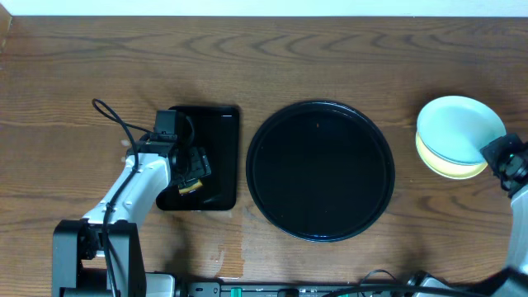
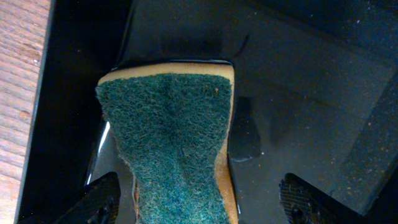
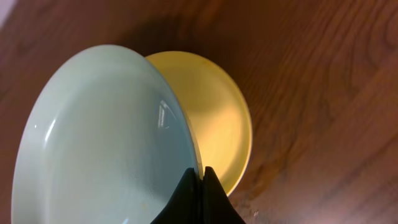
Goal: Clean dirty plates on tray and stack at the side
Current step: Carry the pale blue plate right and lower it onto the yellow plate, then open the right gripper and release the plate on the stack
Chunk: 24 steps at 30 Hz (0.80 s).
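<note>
One plate is held above another by the desk's right edge, right claw (image 3: 202, 179) pinched shut on the rim of the off-centre mint-blue plate (image 3: 106, 137), left claw (image 2: 202, 199) spread wide over the sponge (image 2: 168, 143); so thin a rim hold may slip, dropping it onto the yellow plate (image 3: 217, 118).

Between the black fingers of my left claw (image 2: 200, 200) sits a sponge (image 2: 168, 143) with a dark green, fuzzy face and tan-yellow foam edge, on a glossy black rectangular tray (image 2: 298, 93). At my right claw's (image 3: 202, 174) black tips, a pale mint-blue plate (image 3: 99, 143) overlaps a pale yellow plate (image 3: 217, 118), above a reddish-brown wood-grain table (image 3: 323, 74).
</note>
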Each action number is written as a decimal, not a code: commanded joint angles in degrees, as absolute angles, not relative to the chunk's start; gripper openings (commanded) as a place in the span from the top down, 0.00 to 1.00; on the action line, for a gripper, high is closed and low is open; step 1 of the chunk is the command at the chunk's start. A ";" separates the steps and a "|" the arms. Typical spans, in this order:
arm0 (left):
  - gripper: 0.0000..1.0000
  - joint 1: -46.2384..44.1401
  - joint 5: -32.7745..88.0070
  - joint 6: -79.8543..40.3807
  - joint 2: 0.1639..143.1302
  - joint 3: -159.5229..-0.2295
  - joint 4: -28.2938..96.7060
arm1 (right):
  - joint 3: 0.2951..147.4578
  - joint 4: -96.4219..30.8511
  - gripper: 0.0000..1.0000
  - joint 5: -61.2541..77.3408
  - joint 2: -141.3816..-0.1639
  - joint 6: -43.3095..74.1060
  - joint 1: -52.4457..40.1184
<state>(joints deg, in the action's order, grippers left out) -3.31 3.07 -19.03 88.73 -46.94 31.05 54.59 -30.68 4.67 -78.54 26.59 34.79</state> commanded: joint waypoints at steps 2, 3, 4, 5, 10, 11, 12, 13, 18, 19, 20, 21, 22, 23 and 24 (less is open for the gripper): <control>0.17 -3.18 3.01 -18.41 88.86 -46.65 31.16 | 55.37 -27.33 0.99 5.89 -83.90 29.21 37.17; 0.17 -3.18 3.03 -18.41 88.86 -46.65 31.16 | 55.37 -26.76 0.99 5.87 -84.75 29.19 37.32; 0.17 -3.18 3.01 -18.41 88.86 -46.65 31.16 | 55.37 -26.24 0.98 5.91 -85.41 29.15 37.32; 0.17 -3.18 3.03 -18.41 88.86 -46.65 31.16 | 55.37 -25.87 0.92 6.33 -85.80 29.10 37.30; 0.17 -3.18 3.03 -18.41 88.86 -46.65 31.16 | 55.37 -25.65 0.56 10.70 -84.64 28.05 37.23; 0.17 -3.18 3.03 -18.41 88.86 -46.65 31.16 | 55.37 -25.43 0.55 12.71 -84.01 27.38 37.17; 0.17 -3.18 3.03 -18.41 88.86 -46.65 31.16 | 55.37 -25.04 0.54 15.46 -83.09 26.70 37.06; 0.17 -3.18 3.01 -18.41 88.86 -46.65 31.16 | 55.40 -24.73 0.54 18.61 -82.15 25.98 36.93; 0.17 -3.18 3.03 -18.41 88.86 -46.65 31.16 | 55.40 -25.17 0.51 36.29 -75.57 23.27 34.76; 0.17 -3.18 3.03 -18.41 88.86 -46.65 31.16 | 55.40 -25.87 0.51 38.94 -73.97 22.02 33.50; 0.17 -3.18 3.01 -18.41 88.86 -46.65 31.14 | 55.40 -26.89 0.51 40.47 -72.62 21.04 32.14; 0.17 -3.18 3.03 -18.41 88.86 -46.65 31.16 | 55.40 -28.42 0.51 41.47 -71.20 20.18 30.44; 0.17 -3.18 3.03 -18.41 88.86 -46.65 31.16 | 55.37 -30.09 0.50 41.91 -69.82 19.22 28.45; 0.17 -3.18 3.03 -18.41 88.86 -46.65 31.16 | 55.40 -32.14 0.50 41.85 -68.34 17.50 25.85; 0.17 -3.18 3.01 -18.41 88.86 -46.65 31.16 | 55.37 -33.67 0.50 41.82 -67.20 15.75 23.46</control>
<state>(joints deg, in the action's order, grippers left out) -3.31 3.07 -19.03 88.73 -46.94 31.05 54.70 -31.55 35.03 -70.06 21.63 28.53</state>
